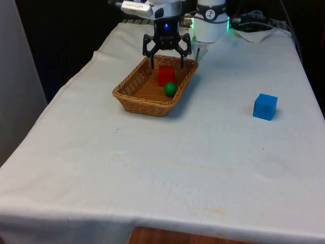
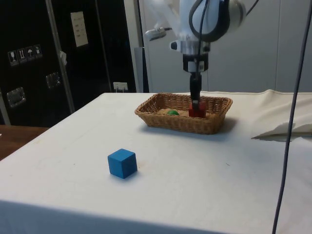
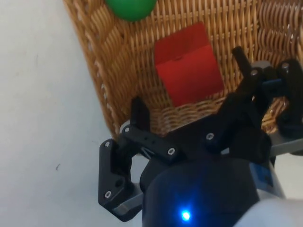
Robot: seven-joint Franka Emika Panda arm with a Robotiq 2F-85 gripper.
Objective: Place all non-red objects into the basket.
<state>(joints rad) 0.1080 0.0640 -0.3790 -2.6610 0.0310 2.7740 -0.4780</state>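
A woven wicker basket (image 1: 133, 91) (image 2: 214, 126) (image 3: 99, 80) stands on the white cloth near the robot. Inside it lie a red cube (image 1: 165, 76) (image 2: 197, 111) (image 3: 188, 64) and a green ball (image 1: 170, 89) (image 2: 172, 112) (image 3: 131, 7). My black gripper (image 1: 166, 64) (image 2: 195, 103) (image 3: 191, 90) hangs open just above the red cube at the basket's far end, with a finger on either side of it and nothing held. A blue cube (image 1: 265, 107) (image 2: 122, 163) sits alone on the cloth, well away from the basket towards the front view's right.
A crumpled white cloth bundle (image 1: 256, 31) (image 2: 287, 130) and cables lie at the table's far end by the robot base. Open cloth stretches between the basket and the blue cube.
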